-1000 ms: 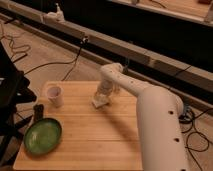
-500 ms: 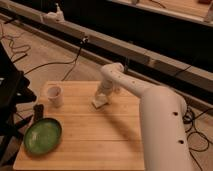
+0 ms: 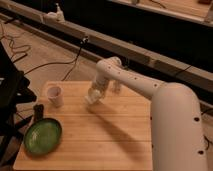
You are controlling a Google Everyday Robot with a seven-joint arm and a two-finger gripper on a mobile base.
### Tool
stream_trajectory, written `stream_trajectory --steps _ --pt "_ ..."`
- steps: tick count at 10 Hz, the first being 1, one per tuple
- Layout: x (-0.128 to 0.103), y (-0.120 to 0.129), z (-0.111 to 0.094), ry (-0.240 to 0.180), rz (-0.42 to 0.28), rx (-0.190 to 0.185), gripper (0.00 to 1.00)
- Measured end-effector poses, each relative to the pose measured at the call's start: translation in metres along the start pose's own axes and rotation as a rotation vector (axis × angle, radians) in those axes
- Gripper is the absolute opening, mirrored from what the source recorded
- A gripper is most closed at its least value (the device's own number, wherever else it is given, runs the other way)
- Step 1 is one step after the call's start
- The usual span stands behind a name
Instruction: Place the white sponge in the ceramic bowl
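The white sponge (image 3: 91, 100) shows as a small off-white block above the wooden table (image 3: 100, 145), near the far edge, held in the tip of my gripper (image 3: 95, 93). The gripper points down with it from the white arm that reaches in from the right. The ceramic bowl (image 3: 43, 136) is glossy green, wide and shallow. It sits at the table's near left corner, well apart from the gripper, with nothing in it.
A white cup (image 3: 54, 96) stands left of the gripper. A small dark bottle (image 3: 38, 112) stands between the cup and the bowl. My bulky white arm (image 3: 175, 125) covers the table's right side. Cables lie on the floor behind, and a dark frame stands at the left.
The gripper has shifted slightly to the left, with the off-white block staying at its tip. The bowl, cup and bottle have not moved.
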Motion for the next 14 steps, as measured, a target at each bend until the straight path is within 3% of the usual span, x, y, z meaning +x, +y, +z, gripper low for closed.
stream_trajectory --steps 2,4,6,8,9,11,12,13,14 --pt "0.029 0.018 -0.007 0.023 -0.083 -0.005 0.0" --pt "0.069 0.045 -0.006 0.074 -0.177 -0.028 0.0" --pt "0.122 0.086 0.006 0.162 -0.286 -0.084 0.0" --pt "0.155 0.113 0.016 0.223 -0.352 -0.121 0.0" --pt "0.191 0.149 0.026 0.292 -0.435 -0.178 0.0" --pt "0.234 0.187 0.032 0.374 -0.531 -0.243 0.01" --pt "0.252 0.202 0.034 0.404 -0.578 -0.268 0.05" --pt "0.272 0.215 0.037 0.437 -0.63 -0.292 0.17" --pt "0.279 0.215 0.041 0.456 -0.652 -0.296 0.23"
